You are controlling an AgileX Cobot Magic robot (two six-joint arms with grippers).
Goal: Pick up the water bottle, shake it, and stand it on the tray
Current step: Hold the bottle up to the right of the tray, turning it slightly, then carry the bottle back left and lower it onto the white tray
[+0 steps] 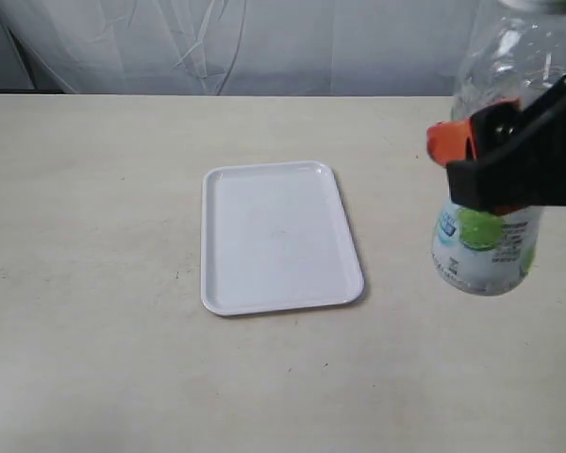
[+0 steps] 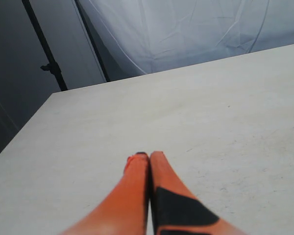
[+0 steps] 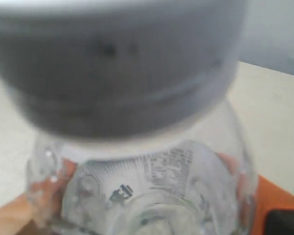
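Exterior view: the tray (image 1: 281,236) lies flat in the middle of the desk (image 1: 94,359), its long sides running toward the far edge. The bottle (image 1: 483,247) is out toward the right edge, upright, with a strip of desk between it and the tray. My right tool (image 1: 481,142) is clamped around its middle, the black body crossing in front of it above the label (image 1: 479,231) and one orange tip showing on the tray side. The top of the bottle is cut off by the frame. Its base is clear of the desk. A white sheet (image 1: 264,47) hangs behind the far edge.

Left wrist view: my left tool (image 2: 148,156) has its two orange fingers (image 2: 134,186) pressed together with nothing between them. It sits over bare desk, pointing toward a far corner. The white sheet (image 2: 210,29) hangs past that edge, and a dark pole (image 2: 46,54) stands beside it, off the desk.

Right wrist view: the cap (image 3: 117,63) fills most of the frame, close and blurred. Below it I see the clear body of the bottle (image 3: 157,191), with small print on it. Orange fingers (image 3: 279,205) press against it from both sides, so the right tool (image 3: 152,205) is closed only as far as the bottle allows. Pale desk shows behind.
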